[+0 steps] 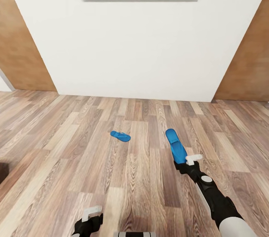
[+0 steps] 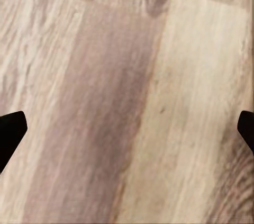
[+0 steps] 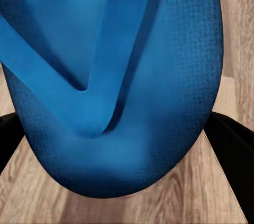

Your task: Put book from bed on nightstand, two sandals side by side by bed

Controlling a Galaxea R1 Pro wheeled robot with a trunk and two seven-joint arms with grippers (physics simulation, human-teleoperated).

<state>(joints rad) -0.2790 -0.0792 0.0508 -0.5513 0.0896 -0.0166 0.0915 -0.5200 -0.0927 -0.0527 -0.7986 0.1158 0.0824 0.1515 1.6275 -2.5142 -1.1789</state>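
The right end effector [image 1: 184,162] is clamped on one blue sandal [image 1: 176,146], gripping it at one end so the rest sticks out ahead of the arm, above the wood-plank floor [image 1: 56,147]. The other sandal [image 1: 120,136] lies flat on the floor, well apart to the left. The left end effector [image 1: 89,216] hangs low with its fingers spread wide and nothing between them.

I'd judge these flip-flops light, flexible and a bit rubbery, so they grip well; pinching across the sole's edge at one end seems the sensible hold.

The right wrist view shows what the head view cannot: the sandal's strap [image 3: 100,75], its dimpled sole texture and the dark fingers [image 3: 227,155] flanking it. Only the head view places both sandals.
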